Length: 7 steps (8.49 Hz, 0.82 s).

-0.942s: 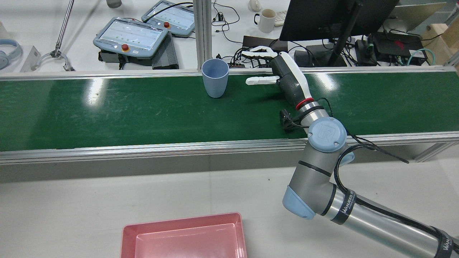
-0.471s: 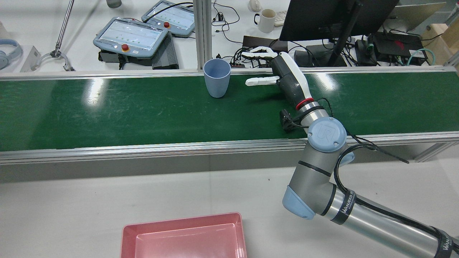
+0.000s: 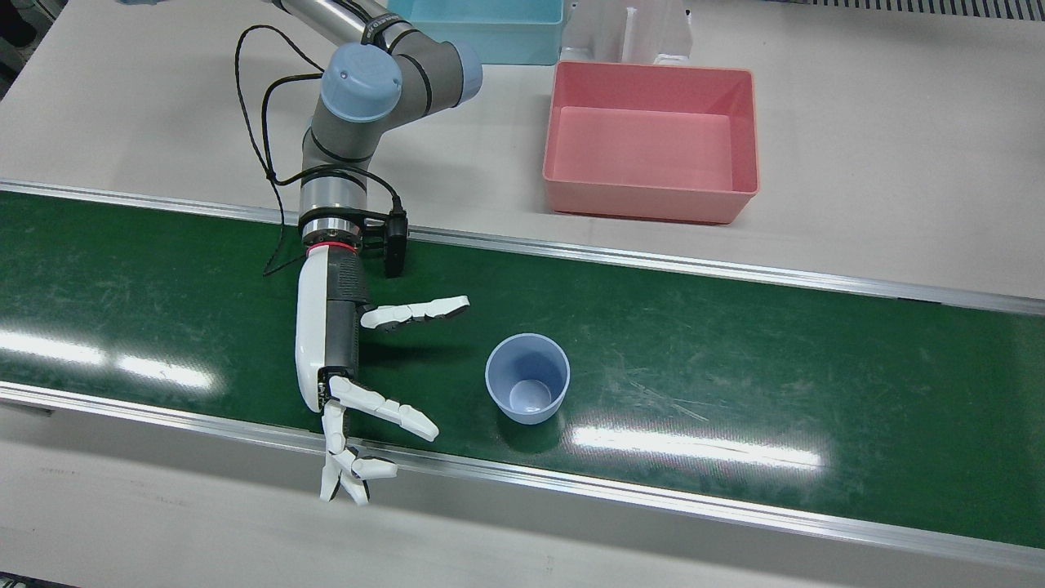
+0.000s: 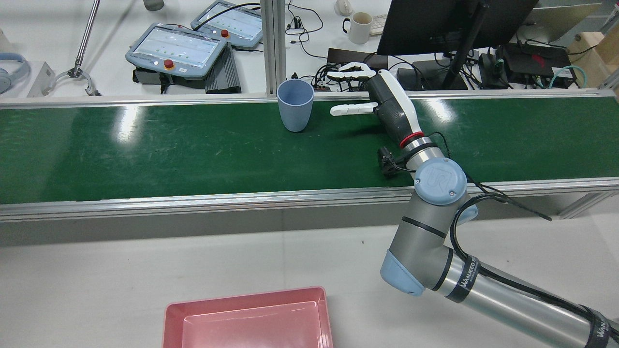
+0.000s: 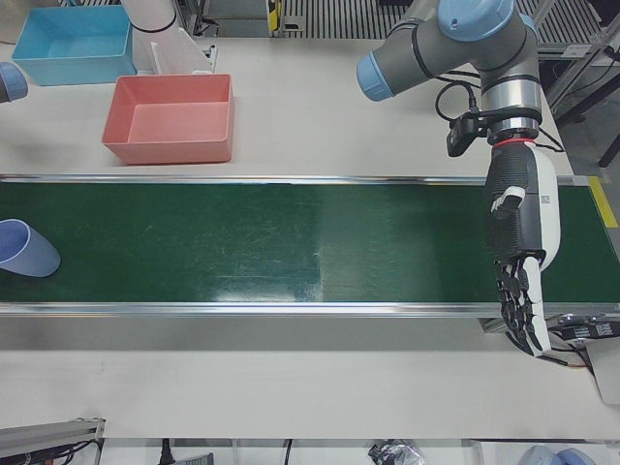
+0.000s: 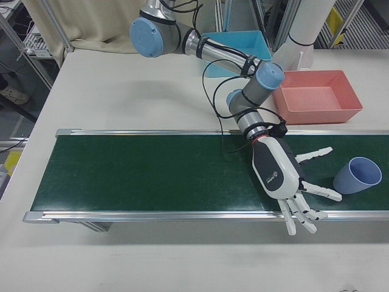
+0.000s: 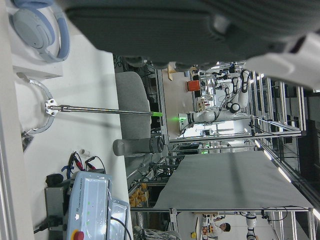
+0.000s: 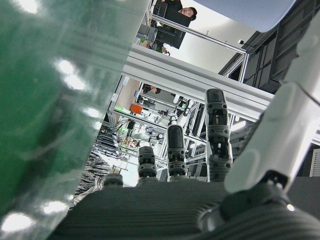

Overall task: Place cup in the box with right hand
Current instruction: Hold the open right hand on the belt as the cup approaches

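Standing upright on the green conveyor belt, the blue cup sits empty near the belt's operator-side rail. Just beside it, not touching, the right robot hand hovers over the belt with fingers spread wide, holding nothing. Well apart on the white surface lies the empty pink box. Over the belt's other end, the left robot hand hangs with fingers extended.
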Motion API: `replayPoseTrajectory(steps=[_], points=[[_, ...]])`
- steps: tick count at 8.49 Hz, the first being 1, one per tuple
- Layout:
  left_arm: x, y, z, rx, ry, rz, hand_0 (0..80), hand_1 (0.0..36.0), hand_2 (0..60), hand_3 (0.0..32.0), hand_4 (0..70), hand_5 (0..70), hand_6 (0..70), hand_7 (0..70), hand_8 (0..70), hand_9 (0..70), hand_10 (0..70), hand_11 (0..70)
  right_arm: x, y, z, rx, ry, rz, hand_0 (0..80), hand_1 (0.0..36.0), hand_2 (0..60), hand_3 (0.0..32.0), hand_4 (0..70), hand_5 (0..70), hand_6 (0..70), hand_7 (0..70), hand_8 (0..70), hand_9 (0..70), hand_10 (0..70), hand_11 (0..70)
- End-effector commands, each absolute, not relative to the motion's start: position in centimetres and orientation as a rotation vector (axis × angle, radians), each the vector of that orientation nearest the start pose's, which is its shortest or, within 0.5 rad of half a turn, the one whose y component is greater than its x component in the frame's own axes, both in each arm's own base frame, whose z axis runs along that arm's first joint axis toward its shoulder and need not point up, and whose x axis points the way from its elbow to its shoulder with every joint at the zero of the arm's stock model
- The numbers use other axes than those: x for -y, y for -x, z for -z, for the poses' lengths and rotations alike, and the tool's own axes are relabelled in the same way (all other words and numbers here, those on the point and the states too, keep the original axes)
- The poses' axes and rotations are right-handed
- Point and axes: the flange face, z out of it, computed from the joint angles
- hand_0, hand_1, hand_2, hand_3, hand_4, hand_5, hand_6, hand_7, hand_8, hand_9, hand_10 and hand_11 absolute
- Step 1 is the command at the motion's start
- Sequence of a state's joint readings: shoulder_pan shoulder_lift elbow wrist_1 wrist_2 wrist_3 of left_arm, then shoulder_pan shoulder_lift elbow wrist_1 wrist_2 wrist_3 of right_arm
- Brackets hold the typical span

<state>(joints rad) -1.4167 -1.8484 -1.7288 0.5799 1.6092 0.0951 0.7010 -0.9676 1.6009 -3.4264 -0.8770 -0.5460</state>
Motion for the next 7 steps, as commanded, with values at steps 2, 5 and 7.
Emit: replayPoseTrajectory(steps=[2, 5, 7], points=[[56.95, 4.21, -51.87, -1.924, 0.1, 2.204, 0.0, 0.0, 0.0, 0.0, 0.0, 0.0, 0.0, 0.0, 0.0, 0.0, 0.0, 0.0, 57.81, 37.92, -34.78, -2.731, 0.243, 2.05, 47.6, 10.2, 2.5, 7.6, 38.3, 2.0, 6.8, 44.2, 7.6, 15.7, 0.2, 0.4], [56.95, 4.3, -51.87, -1.925, 0.099, 2.205, 0.0, 0.0, 0.0, 0.0, 0.0, 0.0, 0.0, 0.0, 0.0, 0.0, 0.0, 0.0, 57.85, 37.82, -34.87, -2.718, 0.256, 2.053, 47.0, 9.1, 2.2, 7.6, 38.0, 1.8, 6.7, 44.1, 7.7, 15.8, 0.6, 0.9], [56.95, 4.3, -51.87, -1.925, 0.099, 2.205, 0.0, 0.0, 0.0, 0.0, 0.0, 0.0, 0.0, 0.0, 0.0, 0.0, 0.0, 0.0, 57.79, 37.91, -34.87, -2.719, 0.254, 2.053, 46.0, 7.7, 1.9, 7.6, 36.3, 1.5, 6.5, 42.9, 7.5, 15.4, 0.6, 0.9]])
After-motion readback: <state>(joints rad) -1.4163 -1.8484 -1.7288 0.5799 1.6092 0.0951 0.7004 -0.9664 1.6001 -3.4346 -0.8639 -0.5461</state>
